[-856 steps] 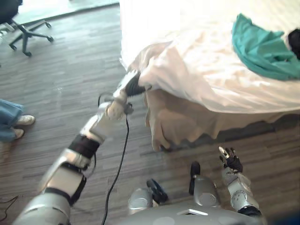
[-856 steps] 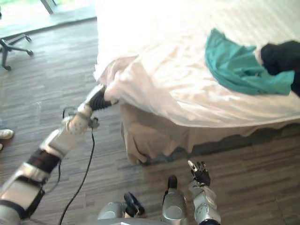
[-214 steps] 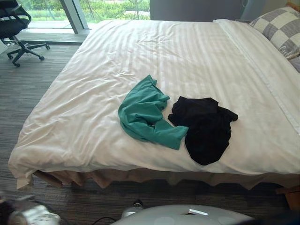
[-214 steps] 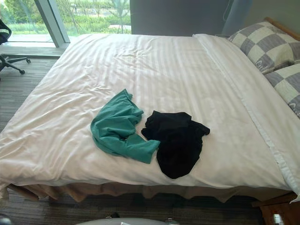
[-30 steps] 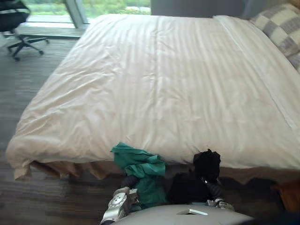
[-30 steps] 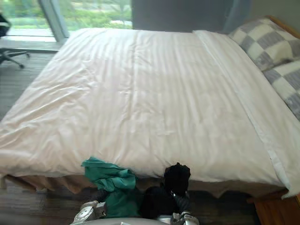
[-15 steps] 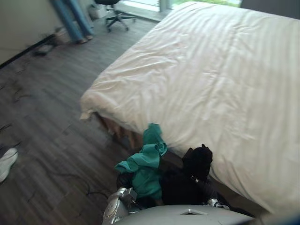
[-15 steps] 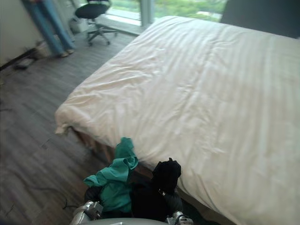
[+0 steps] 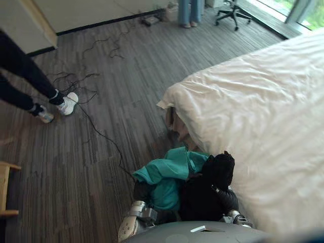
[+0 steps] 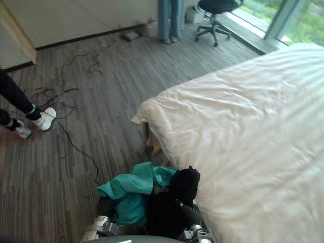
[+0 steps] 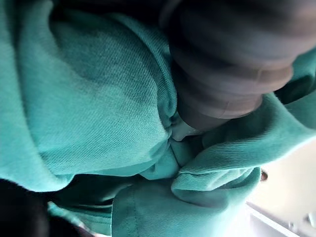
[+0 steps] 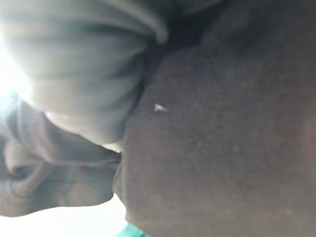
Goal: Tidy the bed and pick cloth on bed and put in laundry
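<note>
- The teal cloth (image 9: 169, 174) is off the bed (image 9: 263, 116), bunched up above the floor (image 9: 101, 91) just beside the bed's near edge, close to its corner.
- It lies draped over the left hand (image 11: 229, 64). The fingers are buried in its folds, mostly closed.
- The black cloth (image 9: 207, 187) is bundled against the teal one, touching it, between it and the bed's edge.
- It covers the right hand (image 12: 84, 74), and those fingers are mostly closed too.
- The bed's white cover lies smooth, with a tan skirt (image 9: 174, 124) showing at the corner.
- Loose cables (image 9: 101, 134) trail over the floor, out from the bed's corner.
- Well away from the bed, a person in dark trousers and white shoes (image 9: 30, 86) stands.
- Another person's legs in blue trousers (image 9: 190, 12) and an office chair (image 9: 233, 10) are by the far wall.
</note>
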Tool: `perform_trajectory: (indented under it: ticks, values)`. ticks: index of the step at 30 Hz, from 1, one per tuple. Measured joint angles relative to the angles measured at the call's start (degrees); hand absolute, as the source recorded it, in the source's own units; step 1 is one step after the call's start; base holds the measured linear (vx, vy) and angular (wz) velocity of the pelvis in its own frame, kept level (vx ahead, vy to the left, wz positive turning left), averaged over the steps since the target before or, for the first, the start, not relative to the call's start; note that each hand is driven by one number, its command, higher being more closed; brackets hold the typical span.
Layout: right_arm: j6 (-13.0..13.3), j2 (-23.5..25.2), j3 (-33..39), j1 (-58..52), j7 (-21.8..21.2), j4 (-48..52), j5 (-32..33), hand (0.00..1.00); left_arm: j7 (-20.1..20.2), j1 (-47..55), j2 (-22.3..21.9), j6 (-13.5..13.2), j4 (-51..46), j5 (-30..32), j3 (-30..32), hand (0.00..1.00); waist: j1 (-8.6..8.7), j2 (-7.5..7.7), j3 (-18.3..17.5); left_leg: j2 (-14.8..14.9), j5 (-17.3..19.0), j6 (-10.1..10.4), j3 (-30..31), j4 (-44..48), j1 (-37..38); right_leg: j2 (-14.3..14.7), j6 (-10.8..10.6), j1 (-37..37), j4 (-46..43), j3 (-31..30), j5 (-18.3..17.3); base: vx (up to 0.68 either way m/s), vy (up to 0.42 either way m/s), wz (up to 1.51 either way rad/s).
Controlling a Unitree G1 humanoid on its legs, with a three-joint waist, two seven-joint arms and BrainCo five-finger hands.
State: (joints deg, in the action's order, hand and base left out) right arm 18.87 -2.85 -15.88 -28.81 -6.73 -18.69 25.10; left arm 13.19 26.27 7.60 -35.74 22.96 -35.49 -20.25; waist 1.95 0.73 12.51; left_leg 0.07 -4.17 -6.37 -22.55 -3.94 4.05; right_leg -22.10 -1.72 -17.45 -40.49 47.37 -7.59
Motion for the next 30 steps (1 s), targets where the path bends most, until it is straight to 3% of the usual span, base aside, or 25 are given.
perform_trajectory:
  ticks: [1,2,3,5,6,7,8,9,10,11,12,13,14,19,24,26,27,30]
  values:
    - [1.1,0.0,-1.5,1.0,0.6,-1.5,-0.9,1.0,2.2,-0.2,0.4,-1.7,3.0,-2.4,1.1,1.0,-0.68,0.27,0.2,0.2,0.8,-0.1,2.7,0.0,0.1,-0.4,1.5,2.8,-2.9,-1.6,-5.3,0.3,-0.006,0.77]
    - [2.4,-0.1,-2.1,1.2,1.2,-2.2,-1.6,1.0,4.9,-0.1,0.3,-3.4,6.1,-4.7,1.4,1.0,-1.01,-0.06,0.5,0.5,1.3,0.1,4.3,0.2,0.4,1.7,0.2,5.4,-1.4,-5.6,-7.9,0.24,-0.003,0.75]
    - [3.3,-0.1,-2.4,1.2,1.6,-2.6,-1.6,1.0,7.0,0.1,0.3,-4.1,7.4,-5.7,1.3,1.0,-0.93,-0.28,0.9,0.6,1.5,0.1,5.4,0.3,0.8,3.1,-0.7,6.3,-0.4,-7.5,-8.5,0.19,-0.014,0.99]
    - [5.7,-0.1,-2.8,1.0,2.5,-4.7,-1.6,1.0,15.1,1.7,1.4,-7.3,9.5,-8.9,1.3,1.0,0.31,-0.69,1.3,0.6,1.9,0.4,11.1,1.9,1.2,8.3,-1.6,8.5,5.7,-14.1,-10.1,0.18,-0.055,1.39]
    - [6.3,-0.1,-2.7,1.0,2.8,-4.9,-1.5,1.0,17.2,2.0,1.8,-8.1,9.9,-9.6,1.3,1.0,0.21,-0.65,1.3,0.6,1.8,0.9,12.3,2.3,0.9,9.1,-1.6,9.2,8.0,-15.8,-10.1,0.11,-0.077,1.23]
    - [7.4,-0.2,-2.7,1.1,3.4,-5.5,-1.0,1.0,21.7,3.1,2.8,-9.6,10.3,-11.6,1.6,1.0,-0.48,0.06,1.2,-0.4,2.0,1.3,14.0,2.4,0.9,10.2,-1.8,10.3,13.9,-18.9,-8.6,0.08,-0.1,0.93]
    - [8.4,-0.3,-2.7,1.0,3.5,-6.0,-0.3,1.0,26.5,4.4,4.4,-10.9,10.4,-13.4,2.7,1.0,-1.28,1.71,1.2,-2.5,2.3,1.8,15.4,2.0,0.9,10.0,-0.6,11.5,18.9,-22.2,-4.9,0.08,-0.124,0.87]
    - [8.8,-0.6,-2.5,1.1,3.5,-6.7,0.6,1.0,28.7,4.7,4.4,-11.1,11.2,-14.2,3.2,1.0,-1.36,1.92,1.0,-3.0,2.1,2.1,16.4,1.7,0.9,9.8,-0.9,10.8,19.7,-22.8,-5.8,0.12,-0.195,0.67]
    - [9.0,-1.3,-1.5,1.2,3.2,-8.1,2.5,1.0,35.4,6.1,4.0,-12.1,12.0,-17.7,4.2,1.0,-2.24,1.27,0.0,-3.2,1.0,2.7,16.8,-0.3,0.8,11.1,-1.4,9.7,24.7,-24.0,-7.0,0.09,-0.165,0.37]
    - [9.2,-1.6,-1.2,1.4,2.9,-8.4,2.9,1.0,37.8,6.4,3.5,-12.2,12.2,-18.9,4.7,1.0,-2.39,1.18,-0.1,-3.0,0.4,2.9,16.9,-1.1,1.1,11.3,-1.6,9.3,25.8,-23.8,-7.0,0.1,-0.169,0.27]
    - [9.5,-1.9,-0.3,1.5,2.2,-9.4,3.8,1.0,42.1,7.1,2.8,-12.2,11.6,-21.5,4.8,1.0,-2.19,-0.03,-0.3,-2.5,-0.2,3.5,16.8,-2.0,1.2,11.9,-1.4,9.1,27.0,-23.3,-6.7,0.05,-0.082,0.1]
    - [9.6,-2.2,-0.3,1.4,1.8,-9.7,4.6,1.0,42.5,7.2,2.5,-12.1,10.8,-21.4,4.8,1.0,-2.25,-0.07,-0.3,-2.4,-0.1,3.6,16.6,-2.0,1.2,12.1,-1.5,9.0,27.4,-23.2,-6.6,0.04,-0.06,0.08]
    - [4.0,-2.3,-7.1,-6.6,1.3,3.8,5.0,1.0,22.6,10.6,-0.3,0.6,-7.5,-8.3,-1.8,1.0,-1.47,-0.85,-8.2,-0.2,0.5,6.2,9.7,-2.1,2.9,14.3,-1.2,5.9,32.0,-28.1,-6.4,0.0,0.0,0.0]
    - [4.0,-2.3,-7.1,-6.6,1.3,3.8,5.0,1.0,22.3,10.6,-0.4,0.6,-7.5,-8.3,-1.9,1.0,-1.34,-0.81,-8.1,0.0,0.7,6.3,8.9,-2.0,3.0,14.5,-1.1,6.1,32.2,-28.6,-6.4,0.0,0.0,-0.05]
    - [1.8,-2.2,-7.3,-7.3,2.5,3.7,4.8,1.0,11.5,8.4,-0.4,5.9,-6.8,-6.5,-3.1,1.0,-0.47,-0.33,-8.3,0.7,1.1,6.8,7.5,-2.0,2.9,15.1,-0.8,6.4,32.7,-30.1,-6.1,0.01,-0.016,-0.17]
    - [0.6,-2.1,-7.3,-6.8,2.9,2.2,2.7,1.0,4.7,6.2,-0.3,10.0,-4.0,-3.6,-4.5,1.0,0.36,0.05,-8.6,1.0,1.3,7.1,7.6,-1.7,3.0,15.6,-0.5,5.8,33.7,-30.1,-6.0,0.06,-0.041,-0.01]
    - [0.5,-2.2,-7.2,-6.5,3.0,1.4,2.5,1.0,3.2,5.4,-0.3,11.3,-3.1,-3.1,-4.9,1.0,0.36,0.15,-8.6,1.1,1.5,7.3,7.6,-1.2,2.8,15.7,-0.4,5.7,33.7,-30.0,-5.9,0.08,-0.047,0.04]
    - [-2.1,-2.4,-5.2,-2.6,3.5,-0.3,1.5,1.0,-5.4,0.4,-0.3,17.2,0.8,-0.8,-5.7,1.0,0.2,1.32,-6.0,2.8,6.7,6.8,7.7,15.7,-3.9,15.6,0.0,3.2,34.2,-28.8,-5.4,0.07,-0.069,0.27]
